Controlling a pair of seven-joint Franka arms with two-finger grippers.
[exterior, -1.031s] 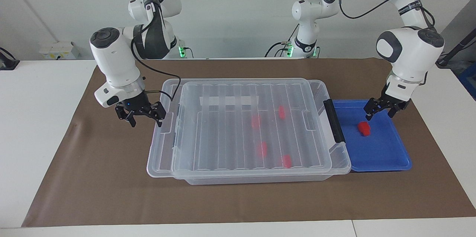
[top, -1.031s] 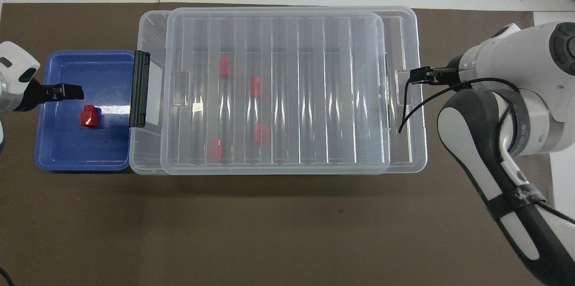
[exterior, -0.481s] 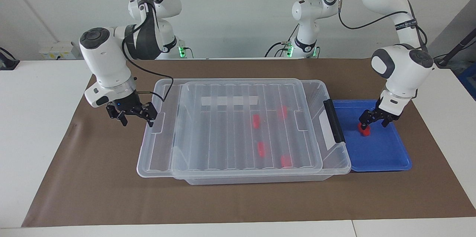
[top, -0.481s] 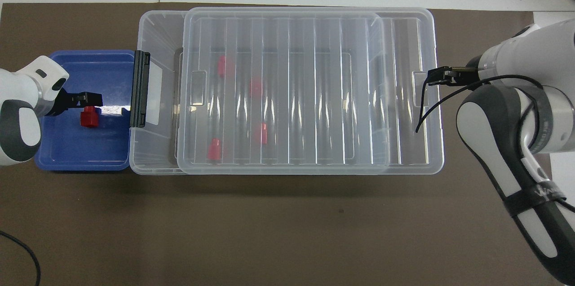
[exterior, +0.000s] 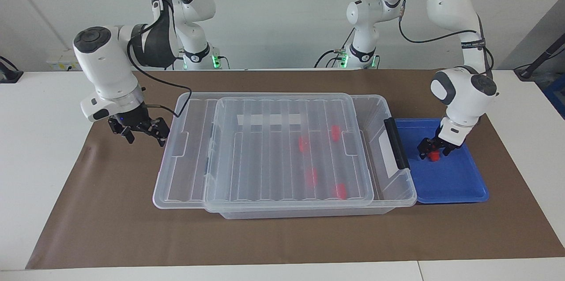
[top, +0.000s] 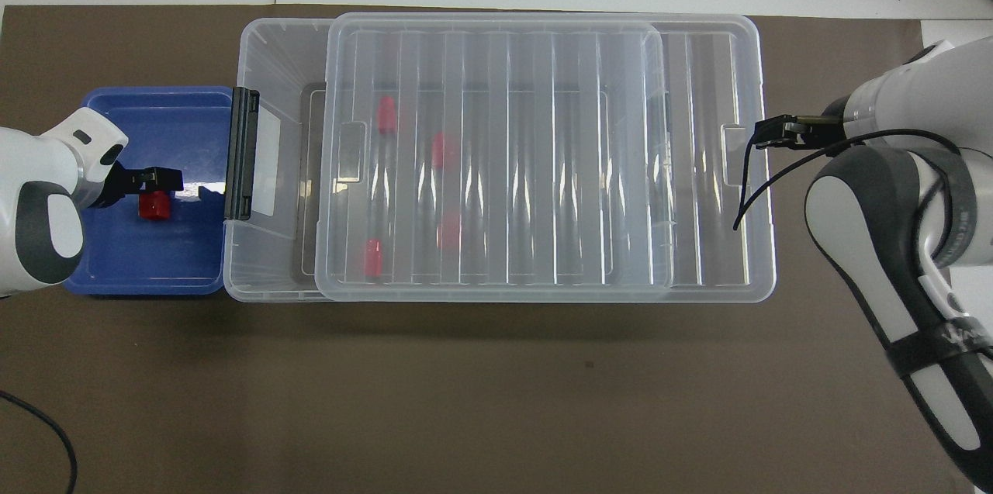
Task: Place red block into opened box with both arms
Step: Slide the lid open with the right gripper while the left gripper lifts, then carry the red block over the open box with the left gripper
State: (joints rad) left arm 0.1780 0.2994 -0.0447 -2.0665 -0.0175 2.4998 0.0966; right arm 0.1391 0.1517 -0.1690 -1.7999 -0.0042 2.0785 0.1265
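Note:
The red block [exterior: 435,155] [top: 153,207] lies in a blue tray [exterior: 454,179] [top: 155,253] beside the box's black handle [exterior: 396,142]. My left gripper [exterior: 435,152] [top: 159,178] is down in the tray, open, one finger on each side of the block. The clear box [exterior: 375,109] [top: 268,52] sits mid-table. Its ribbed lid [exterior: 265,148] [top: 496,153] is slid toward the right arm's end, leaving a strip open by the handle. My right gripper [exterior: 148,133] [top: 764,141] is open at the lid's end edge. Several red blocks [exterior: 303,143] show through the lid.
A brown mat [exterior: 282,237] covers the table under box and tray. The lid overhangs the box toward the right arm's end. A white label strip [exterior: 269,119] shows through the lid. A black cable [top: 745,184] hangs from the right gripper over the lid's end.
The right gripper moved toward its own end of the table and the lid slid with it, widening the opening by the handle. The left gripper came down around the red block.

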